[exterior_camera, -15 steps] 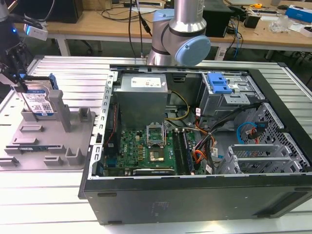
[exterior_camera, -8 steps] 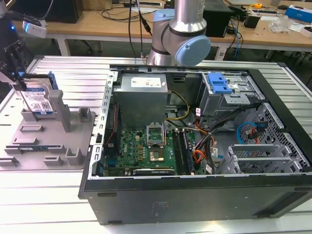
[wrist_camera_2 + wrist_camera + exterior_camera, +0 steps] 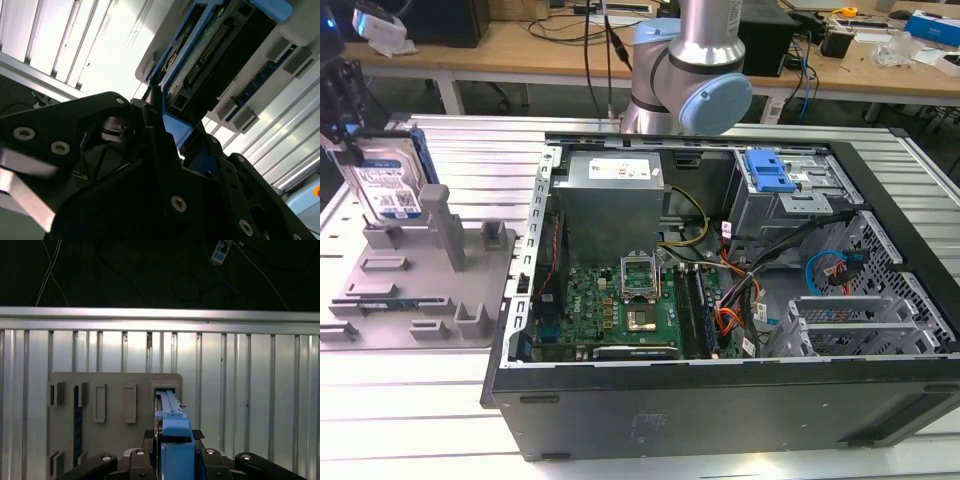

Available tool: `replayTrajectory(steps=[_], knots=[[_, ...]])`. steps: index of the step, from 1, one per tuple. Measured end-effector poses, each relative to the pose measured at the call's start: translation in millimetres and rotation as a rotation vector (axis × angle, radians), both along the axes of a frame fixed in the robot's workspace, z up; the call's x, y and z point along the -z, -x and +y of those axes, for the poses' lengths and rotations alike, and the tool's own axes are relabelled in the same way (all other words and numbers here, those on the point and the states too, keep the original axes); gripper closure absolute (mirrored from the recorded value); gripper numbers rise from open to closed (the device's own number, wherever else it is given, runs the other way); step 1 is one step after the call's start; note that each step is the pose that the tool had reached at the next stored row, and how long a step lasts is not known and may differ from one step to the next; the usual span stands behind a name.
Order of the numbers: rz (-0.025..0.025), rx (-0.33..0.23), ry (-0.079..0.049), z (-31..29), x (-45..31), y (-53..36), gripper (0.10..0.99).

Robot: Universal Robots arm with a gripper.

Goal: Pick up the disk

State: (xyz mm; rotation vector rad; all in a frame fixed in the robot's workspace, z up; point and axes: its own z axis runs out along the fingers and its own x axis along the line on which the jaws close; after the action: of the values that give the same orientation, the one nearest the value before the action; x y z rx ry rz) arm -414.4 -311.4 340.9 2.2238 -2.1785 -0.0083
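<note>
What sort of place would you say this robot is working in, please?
Probably a robotics lab or electronics workshop. An open computer case with its motherboard exposed lies on a ribbed metal table, a grey fixture plate stands beside it, and cluttered workbenches run behind.

A: What are you counting on the bench?

B: I'm seeing one disk (image 3: 386, 180), standing on edge at about nine o'clock in the exterior view, and one gripper (image 3: 338, 125) sitting over it.

A: And fixtures?

B: One grey holder plate (image 3: 470, 290) is lying under the disk. One open computer case (image 3: 720, 400) is taking up the middle.

A: Inside the case?

B: I'm counting one grey power-supply box (image 3: 612, 205) toward twelve o'clock, one green motherboard (image 3: 610, 310) near six, and one bright blue bracket (image 3: 767, 170) at about two o'clock.

A: Arms?

B: One robot arm (image 3: 695, 60) is rising at twelve o'clock.
</note>
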Motion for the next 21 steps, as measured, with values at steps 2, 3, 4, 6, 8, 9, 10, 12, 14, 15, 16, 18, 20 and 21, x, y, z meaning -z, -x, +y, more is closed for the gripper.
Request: replayTrajectory(steps=[2,3,4,6,8,9,10,12,14,15,16,18,20,21], knots=[[0.0001,0.0,0.0,0.0,-11.6,0.0,0.718],[0.0,0.0,0.0,0.0,-16.3,0.0,0.718],[-0.0001,0.0,0.0,0.0,-20.8,0.0,0.718],[0.0,0.0,0.0,0.0,-31.1,0.0,0.718],[-0.0001,0.0,0.0,0.0,-41.9,0.0,0.718],[0.0001,0.0,0.0,0.0,-50.5,0.0,0.718],[0.0,0.0,0.0,0.0,-59.8,0.0,0.718],[-0.0001,0.0,0.0,0.0,-75.0,0.0,0.718],[0.0,0.0,0.0,-0.1,-84.7,0.0,0.718],[-0.0001,0.0,0.0,-0.1,-89.1,0.0,0.718],[0.0,0.0,0.0,-0.2,-94.2,0.0,0.718],[0.0,0.0,0.0,-0.4,-112.1,-0.1,0.718],[0.0,0.0,0.0,-0.5,-124.7,-0.2,0.718],[-0.0001,0.0,0.0,-0.6,-132.8,-0.2,0.718]])
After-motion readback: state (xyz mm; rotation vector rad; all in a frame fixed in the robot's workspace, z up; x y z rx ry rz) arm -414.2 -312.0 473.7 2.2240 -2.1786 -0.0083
